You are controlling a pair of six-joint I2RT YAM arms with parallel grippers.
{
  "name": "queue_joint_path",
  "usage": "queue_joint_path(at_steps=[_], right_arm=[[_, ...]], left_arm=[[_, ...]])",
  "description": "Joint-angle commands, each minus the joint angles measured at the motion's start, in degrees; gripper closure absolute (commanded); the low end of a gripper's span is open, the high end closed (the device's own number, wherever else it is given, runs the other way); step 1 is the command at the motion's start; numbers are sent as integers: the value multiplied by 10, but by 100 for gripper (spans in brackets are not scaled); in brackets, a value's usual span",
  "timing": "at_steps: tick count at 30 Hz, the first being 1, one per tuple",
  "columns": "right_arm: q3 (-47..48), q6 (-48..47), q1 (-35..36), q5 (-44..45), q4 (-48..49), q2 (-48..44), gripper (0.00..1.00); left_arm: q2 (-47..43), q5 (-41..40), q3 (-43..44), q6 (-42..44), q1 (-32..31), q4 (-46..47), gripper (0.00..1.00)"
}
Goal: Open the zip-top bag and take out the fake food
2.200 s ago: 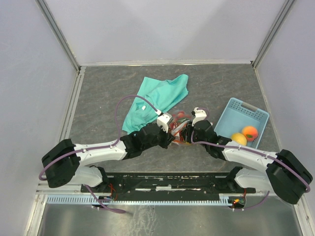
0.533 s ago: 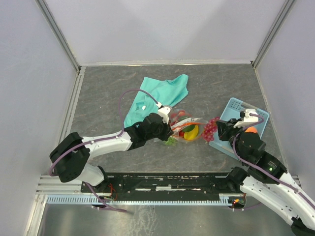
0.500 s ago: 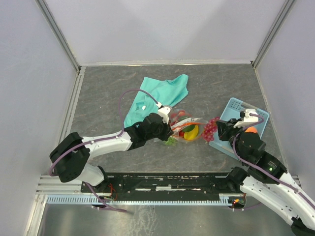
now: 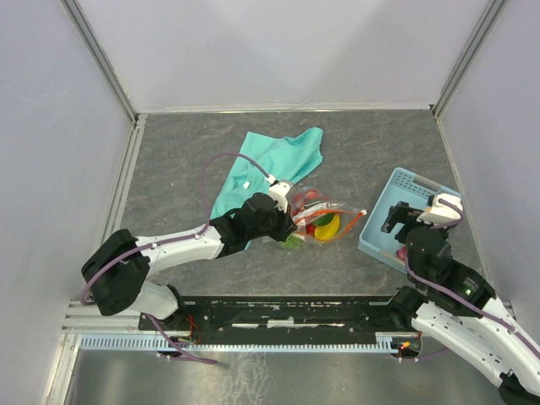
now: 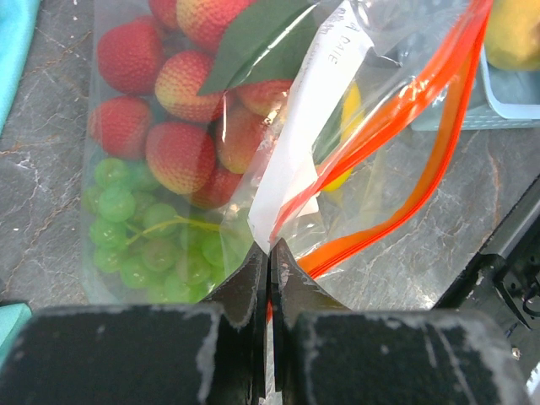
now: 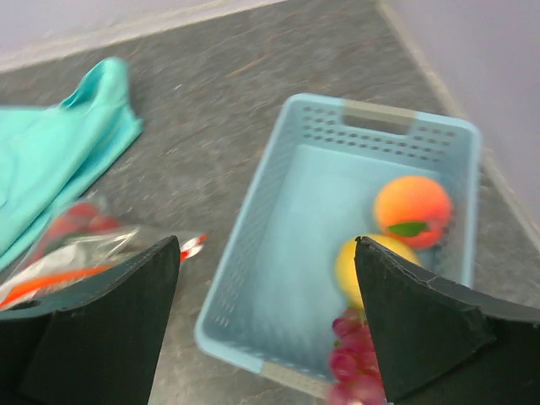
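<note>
Zip-top bag [image 4: 327,221] near the middle of the table [image 4: 380,143], just right of the teal cloth [image 4: 274,160] and left of the blue basket [image 4: 413,177] that sits by the right edge. Mouth open, orange-red zip strip [image 5: 426,110] parted into two lines and turned toward the basket. Of the fake food [image 5: 219,126], inside the bag: red berries [image 5: 177,156], green grapes [image 5: 143,249], a leaf [image 5: 253,38], a yellow piece [image 5: 348,105] behind the film. In the basket: peach [image 6: 412,205], lemon [image 6: 361,263], dark red grapes [image 6: 353,364].

Probably light, limp and slippery. Thin film likely to crumple and slide rather than hold a shape, so best taken by the stiffer zip strip or a pinched fold near it, not by the belly. Fruits light and hard by the look, and prone to roll. Berries small enough to slip, so better pinched across the middle; grape bunches better gripped around their bulk.

Left gripper [image 5: 270,253]: fingers pressed together on a fold of clear film below the white label [image 5: 295,160], at the mouth. Arm stretched low from the near-left corner toward the centre.

Right gripper [image 6: 266,245]: fingers spread wide, nothing between them, hovering over the basket. Arm drawn back by the near-right corner, wrist nearly level.
</note>
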Motion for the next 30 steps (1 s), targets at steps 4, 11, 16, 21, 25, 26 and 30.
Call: queue_joint_path(at_steps=[4,11,16,21,25,26,30], right_arm=[[-36,-94,2,-431,190,84,24],[-34,-43,12,-541,266,309,51],[-31,-10,16,-462,275,369,53],[-31,32,21,-374,277,434,41],[-46,71,22,-299,279,443,31],[-51,79,22,-286,279,437,30],[-60,99,23,-246,273,428,13]], left_arm=[[-24,57,5,-1,3,29,97],[-20,77,5,-7,3,30,97],[-31,91,-8,-13,4,46,97],[-13,109,-10,-22,3,61,97],[2,127,-10,-33,2,75,97],[5,131,-9,-34,2,77,97],[12,142,-9,-38,1,89,97]])
